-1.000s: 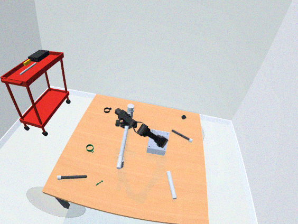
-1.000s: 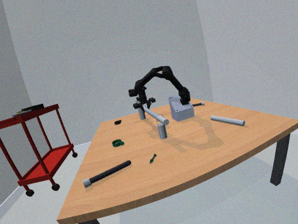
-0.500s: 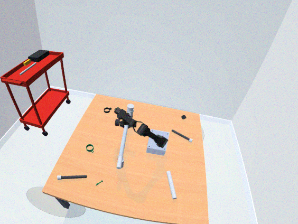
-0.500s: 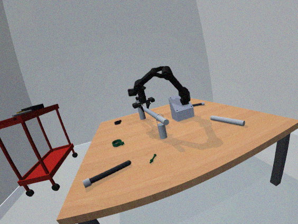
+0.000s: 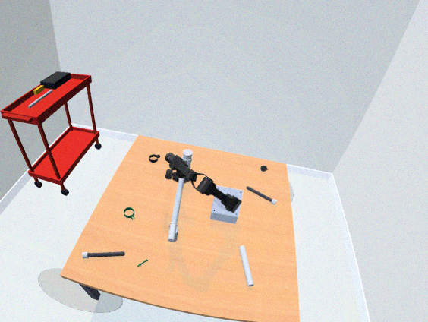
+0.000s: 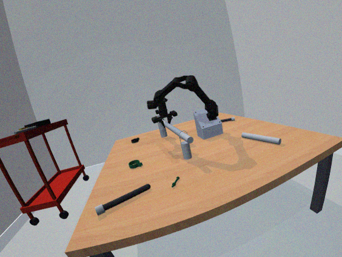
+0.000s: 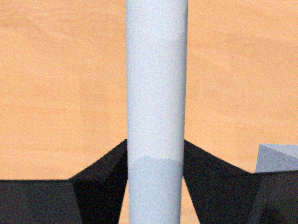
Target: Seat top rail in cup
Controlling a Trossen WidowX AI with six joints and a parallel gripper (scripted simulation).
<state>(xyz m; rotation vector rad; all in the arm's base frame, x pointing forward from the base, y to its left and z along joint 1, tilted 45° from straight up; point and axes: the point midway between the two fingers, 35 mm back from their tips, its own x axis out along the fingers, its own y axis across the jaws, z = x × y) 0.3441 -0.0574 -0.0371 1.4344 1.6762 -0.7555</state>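
Note:
The pale grey top rail (image 5: 177, 205) (image 6: 178, 132) (image 7: 157, 75) runs above the table from the big post toward the front. Its near part passes through the thin loop cap (image 6: 181, 135) on the short post (image 6: 186, 151), and its near end sticks out past the loop. My gripper (image 5: 180, 178) (image 6: 164, 120) (image 7: 156, 155) is shut on the rail close to the big post (image 5: 187, 153) (image 6: 163, 131), one finger on each side of the tube. The gripper and arm hide the rail's cut end, the rail-end cup and the brace band, so seating and band height cannot be told.
A black ring clamp (image 5: 153, 158) (image 6: 135, 140) lies left of the big post. A green ring clamp (image 5: 129, 213) (image 6: 134, 164), a green bolt (image 5: 143, 263) (image 6: 175, 182) and a dark rod (image 5: 106, 254) (image 6: 125, 197) lie front left. A loose grey tube (image 5: 246, 266) (image 6: 261, 138) lies right.

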